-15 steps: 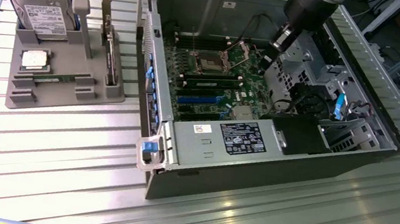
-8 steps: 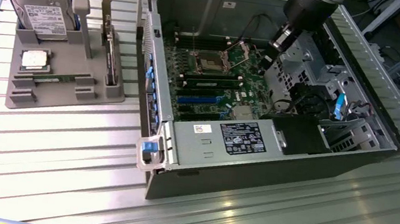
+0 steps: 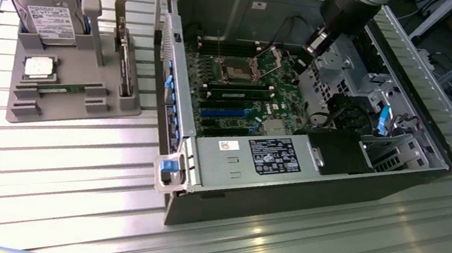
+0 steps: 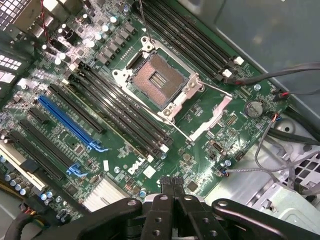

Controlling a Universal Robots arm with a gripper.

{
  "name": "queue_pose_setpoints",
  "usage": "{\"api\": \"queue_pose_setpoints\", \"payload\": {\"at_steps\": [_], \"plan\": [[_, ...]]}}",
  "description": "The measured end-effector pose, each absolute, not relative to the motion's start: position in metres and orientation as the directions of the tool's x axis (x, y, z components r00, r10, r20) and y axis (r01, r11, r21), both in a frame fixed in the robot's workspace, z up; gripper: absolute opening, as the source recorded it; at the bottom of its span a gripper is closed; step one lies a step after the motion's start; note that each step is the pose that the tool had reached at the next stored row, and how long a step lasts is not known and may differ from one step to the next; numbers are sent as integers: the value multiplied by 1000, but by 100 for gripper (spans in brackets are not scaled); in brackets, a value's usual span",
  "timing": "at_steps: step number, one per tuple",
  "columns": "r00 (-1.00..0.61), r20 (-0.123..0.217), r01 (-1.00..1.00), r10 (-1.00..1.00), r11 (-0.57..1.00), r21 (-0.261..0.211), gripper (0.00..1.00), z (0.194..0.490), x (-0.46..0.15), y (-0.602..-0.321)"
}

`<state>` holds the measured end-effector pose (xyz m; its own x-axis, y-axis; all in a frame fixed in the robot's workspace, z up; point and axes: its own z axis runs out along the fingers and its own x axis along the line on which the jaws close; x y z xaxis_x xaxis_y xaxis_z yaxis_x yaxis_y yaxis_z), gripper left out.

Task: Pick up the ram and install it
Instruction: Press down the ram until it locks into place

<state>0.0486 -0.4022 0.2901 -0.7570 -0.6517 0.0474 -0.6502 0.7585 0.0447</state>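
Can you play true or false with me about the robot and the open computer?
1. The gripper is above the green board inside the computer case. True.
2. Its jaws are wide open. False: they are shut, with nothing between them.
3. The silver hard drive sits in the grey holder beside the case. True.
4. The ram is in the gripper. False: it lies in the grey holder.
5. The square chip socket has a fan on top. False: it is bare and open.
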Motion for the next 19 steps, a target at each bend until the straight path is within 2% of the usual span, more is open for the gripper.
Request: {"api": "queue_pose_setpoints", "payload": {"at_steps": [19], "plan": [[-975, 47, -215, -217, 976, 45, 10, 288, 49, -402]]}}
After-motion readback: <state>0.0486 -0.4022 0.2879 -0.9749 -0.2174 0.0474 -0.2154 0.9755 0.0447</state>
